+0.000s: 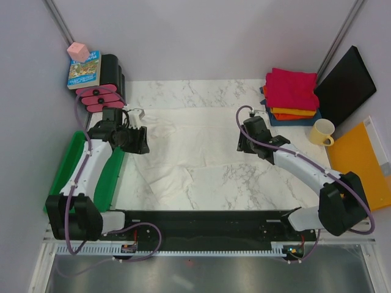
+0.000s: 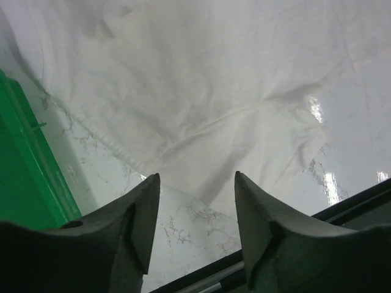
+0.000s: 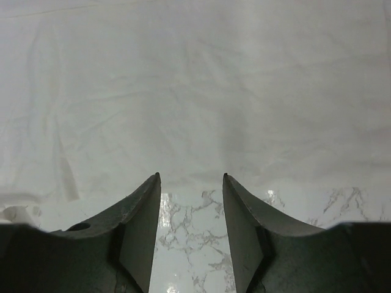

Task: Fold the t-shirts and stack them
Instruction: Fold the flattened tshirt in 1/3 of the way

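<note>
A large off-white t-shirt (image 1: 189,146) lies spread and wrinkled across the marble table (image 1: 244,189). My left gripper (image 1: 143,141) hovers at its left side, open. In the left wrist view the gripper (image 2: 197,177) has bare marble and the shirt's hem (image 2: 214,79) between and beyond its fingers. My right gripper (image 1: 244,142) is at the shirt's right side, open too. In the right wrist view the gripper (image 3: 191,177) stands over marble just short of the cloth (image 3: 195,85). Folded tees are stacked at the back right: magenta (image 1: 293,88) on orange (image 1: 292,112) on dark blue (image 1: 287,121).
A green bin (image 1: 67,165) runs along the left edge. A yellow mug (image 1: 321,131), an orange-yellow board (image 1: 360,162) and a black panel (image 1: 345,85) stand at the right. A book with a pink block (image 1: 84,68) sits back left. A black rail (image 1: 201,220) borders the near edge.
</note>
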